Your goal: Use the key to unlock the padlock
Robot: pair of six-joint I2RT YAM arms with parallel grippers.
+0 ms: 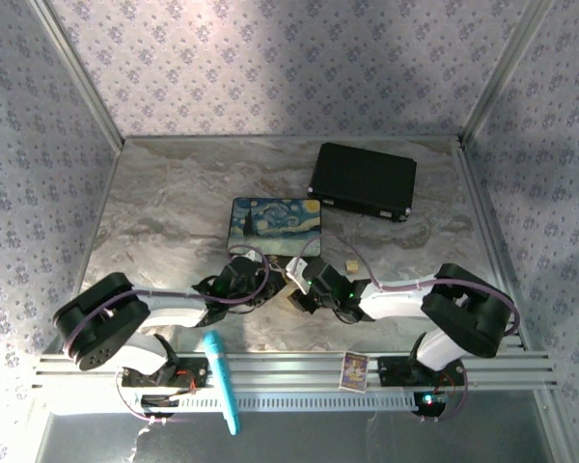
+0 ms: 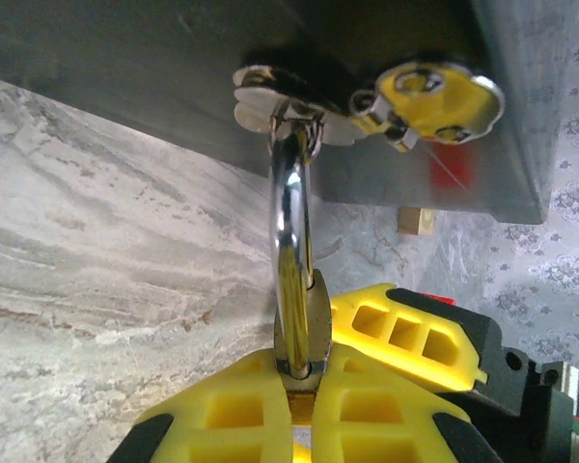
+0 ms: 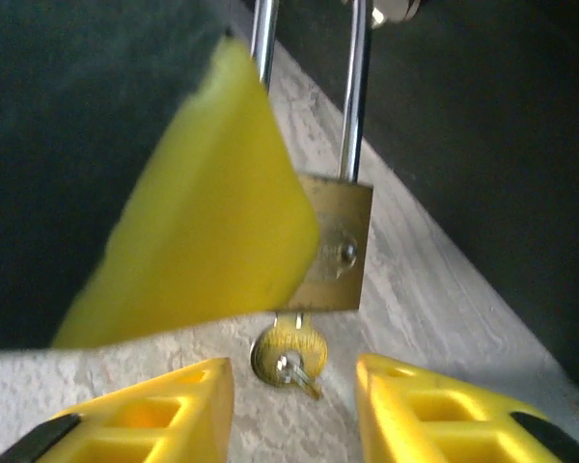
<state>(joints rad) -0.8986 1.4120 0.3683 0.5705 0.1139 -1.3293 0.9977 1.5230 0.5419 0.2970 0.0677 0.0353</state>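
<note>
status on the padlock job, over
Left gripper shut on padlock. Right gripper open, fingers either side of key. Key sits in padlock's keyhole; shackle through box latch.

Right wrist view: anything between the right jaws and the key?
Nothing visible. The key sticks out under the padlock, straight ahead of the right gripper, jaws open. The left gripper clamps the padlock higher up, clear of that line.
</note>
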